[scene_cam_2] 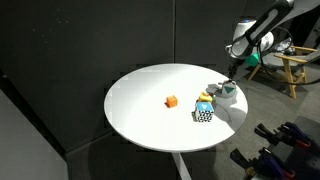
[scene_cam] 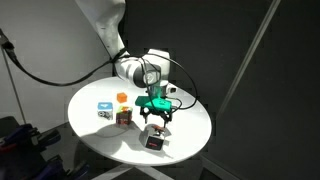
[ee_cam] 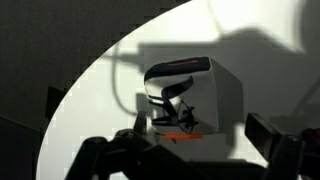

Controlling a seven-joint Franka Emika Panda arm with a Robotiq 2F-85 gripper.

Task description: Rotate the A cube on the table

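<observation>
The A cube [scene_cam: 154, 141] lies on the table [scene_cam: 88, 128] just beneath the open tool [scene_cam: 156, 124].

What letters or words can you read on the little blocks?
Nothing here can be read clearly.
A cube: a black mark on a white face in the wrist view, too blurred to read as a letter.
blue-and-white cube: its marks are too small to read.
dark reddish cube: too small and dark to read.
</observation>
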